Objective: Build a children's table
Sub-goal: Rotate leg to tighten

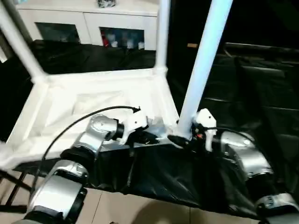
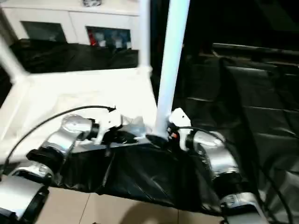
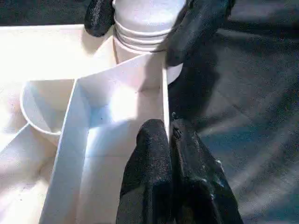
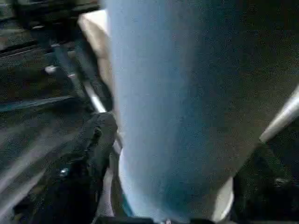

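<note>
The white tabletop (image 1: 98, 100) is seen underside up at centre-left on black sheeting (image 1: 243, 93), with two legs (image 1: 161, 32) standing in its far corner sockets. A third leg (image 1: 202, 65), at its near right corner, is clamped by the right gripper (image 1: 180, 139). The tabletop's near rim is pinched by the left gripper (image 3: 169, 140). A white cabinet (image 1: 88, 21) is seen at upper left.

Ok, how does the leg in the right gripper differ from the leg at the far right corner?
The near leg leans, its top tipped to the right; the far leg stands upright. The right gripper has its jaws around the near leg's base; nothing holds the far leg. Both are white round tubes at corners of the tabletop.
</note>
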Controlling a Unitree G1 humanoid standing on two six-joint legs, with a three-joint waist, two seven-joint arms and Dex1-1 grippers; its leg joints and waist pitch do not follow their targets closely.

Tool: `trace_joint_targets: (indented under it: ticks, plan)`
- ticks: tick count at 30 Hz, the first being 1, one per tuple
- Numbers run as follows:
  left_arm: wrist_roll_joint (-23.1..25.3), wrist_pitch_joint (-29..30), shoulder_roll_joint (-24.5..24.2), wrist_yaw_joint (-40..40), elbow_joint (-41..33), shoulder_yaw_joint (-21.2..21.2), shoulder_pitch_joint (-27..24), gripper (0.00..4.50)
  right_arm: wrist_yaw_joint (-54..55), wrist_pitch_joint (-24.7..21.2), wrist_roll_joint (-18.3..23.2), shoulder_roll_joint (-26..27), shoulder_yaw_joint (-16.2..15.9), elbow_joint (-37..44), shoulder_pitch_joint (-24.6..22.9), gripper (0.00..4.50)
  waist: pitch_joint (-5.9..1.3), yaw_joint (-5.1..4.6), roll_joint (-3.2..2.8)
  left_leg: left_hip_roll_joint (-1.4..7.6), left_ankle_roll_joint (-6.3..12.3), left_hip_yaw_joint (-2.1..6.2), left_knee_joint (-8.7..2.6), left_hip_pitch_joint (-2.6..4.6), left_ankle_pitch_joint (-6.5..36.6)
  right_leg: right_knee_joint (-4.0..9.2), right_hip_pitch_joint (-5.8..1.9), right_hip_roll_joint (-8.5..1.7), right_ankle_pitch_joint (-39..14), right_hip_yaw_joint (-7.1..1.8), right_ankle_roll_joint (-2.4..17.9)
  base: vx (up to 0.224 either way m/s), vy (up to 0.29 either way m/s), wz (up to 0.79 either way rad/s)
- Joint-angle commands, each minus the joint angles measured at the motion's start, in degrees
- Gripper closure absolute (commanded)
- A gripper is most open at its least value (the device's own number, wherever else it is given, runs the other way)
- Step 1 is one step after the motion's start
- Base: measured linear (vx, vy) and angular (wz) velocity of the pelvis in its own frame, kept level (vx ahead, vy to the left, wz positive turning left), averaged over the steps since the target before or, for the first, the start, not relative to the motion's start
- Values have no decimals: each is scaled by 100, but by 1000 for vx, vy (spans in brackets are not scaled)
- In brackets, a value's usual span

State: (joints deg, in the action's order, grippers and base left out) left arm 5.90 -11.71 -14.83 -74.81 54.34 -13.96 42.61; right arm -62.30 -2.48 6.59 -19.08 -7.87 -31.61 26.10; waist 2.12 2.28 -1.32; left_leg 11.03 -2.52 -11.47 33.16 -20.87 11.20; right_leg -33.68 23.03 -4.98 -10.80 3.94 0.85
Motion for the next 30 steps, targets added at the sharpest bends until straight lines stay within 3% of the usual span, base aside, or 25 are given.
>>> trace_joint_targets:
  ticks: [1, 4, 7, 13, 16, 18, 20, 21, 24, 25, 30]
  plan:
    - [140, -29, 86, -295, -9, -319, -82, 450, -597, -63, -42, 56, -494, 69, -16, 139, -319, 21, 85, 274, 814, 71, -303, 35, 664, 267, -315, -362, -101, -239, 1711, 0, 0, 0]
    - [120, -55, 49, -417, 10, -339, -60, 450, -765, -58, -20, -22, -581, 67, 16, 155, -277, 22, 73, 288, 582, 72, -336, 66, 1095, 330, -276, -361, -807, -252, 1610, 0, 0, 0]
    - [81, -51, 29, -511, 63, -322, -18, 450, -905, -80, 14, -59, -646, 102, 35, 176, -260, 17, 99, 287, 345, 80, -366, 83, 1389, 380, -256, -370, -1449, -265, 1418, 0, 0, 0]
    - [96, 69, 65, -259, 211, -236, 70, 450, -722, -153, -20, 72, -602, 171, -56, 180, -276, 13, 107, 272, 368, 75, -351, 59, 1181, 364, -258, -370, -1253, -270, 1381, 0, 0, 0]
    - [155, 350, 207, 416, 299, -113, 134, 450, 612, -124, -422, 374, -400, -84, -106, 180, -261, -1, 102, 266, 313, 82, -362, 57, 1176, 378, -239, -380, -1408, -270, 1341, 0, 0, 0]
    - [217, 492, 318, 900, 318, -58, 169, 450, 1484, -182, -568, 599, -222, -233, -119, 181, -223, -83, 108, 239, 88, 125, -407, 65, 1497, 455, -224, -390, -2157, -265, 1122, 0, 0, 0]
    - [231, 613, 434, 1170, 303, -25, 175, 450, 2138, -285, -577, 831, -35, -292, -135, 182, -222, -112, 106, 238, 3, 152, -426, 98, 1744, 510, -203, -391, -2601, -263, 952, 0, 0, 0]
    - [268, 722, 604, 1564, 241, 2, 155, 450, 2832, -405, -607, 1105, 116, -361, -130, 182, -216, -139, 88, 242, -60, 165, -447, 111, 1874, 532, -180, -381, -2664, -271, 891, 0, 0, 0]
    - [291, 893, 899, 1904, 48, -17, 63, 450, 3592, -447, -718, 1516, 134, -497, -84, 183, -207, -187, 69, 234, -102, 169, -456, 131, 2088, 563, -148, -373, -2643, -270, 892, 0, 0, 0]
    - [298, 924, 971, 1946, -11, -42, 35, 450, 3765, -452, -761, 1628, 118, -553, -50, 183, -215, -208, 92, 235, -102, 176, -460, 125, 2100, 553, -162, -374, -2625, -268, 892, 0, 0, 0]
    - [316, 996, 1194, 2038, -160, -148, -51, 450, 4208, -309, -985, 1986, -22, -729, 118, 183, -196, -292, 54, 224, -54, 188, -482, 149, 2415, 607, -140, -370, -2732, -251, 854, 0, 0, 0]
